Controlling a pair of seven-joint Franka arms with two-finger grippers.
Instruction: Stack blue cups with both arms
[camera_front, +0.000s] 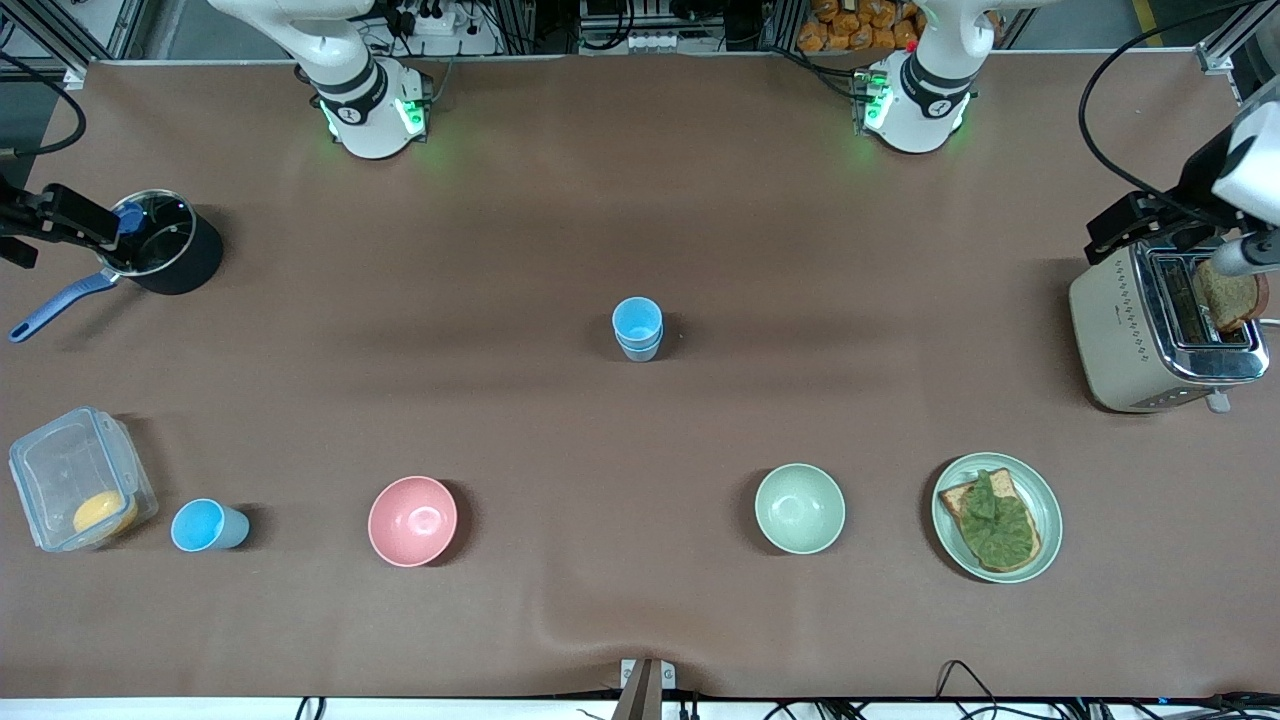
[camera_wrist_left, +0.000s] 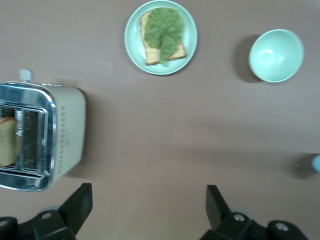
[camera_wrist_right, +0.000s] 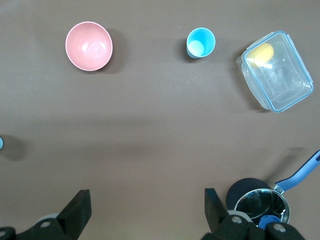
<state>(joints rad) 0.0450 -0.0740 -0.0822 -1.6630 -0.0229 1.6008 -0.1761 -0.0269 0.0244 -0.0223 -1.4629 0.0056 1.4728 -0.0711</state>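
Note:
Two blue cups stand nested in a stack at the middle of the table. A sliver of the stack shows in the left wrist view and in the right wrist view. A third blue cup stands alone between the clear box and the pink bowl, also in the right wrist view. My left gripper hangs open and empty high over the toaster; its own view shows bare cloth between the fingers. My right gripper hangs open and empty over the black pot, as in its own view.
A pink bowl and a pale green bowl sit near the front camera. A plate with toast and lettuce and a toaster are at the left arm's end. A black pot and a clear lidded box are at the right arm's end.

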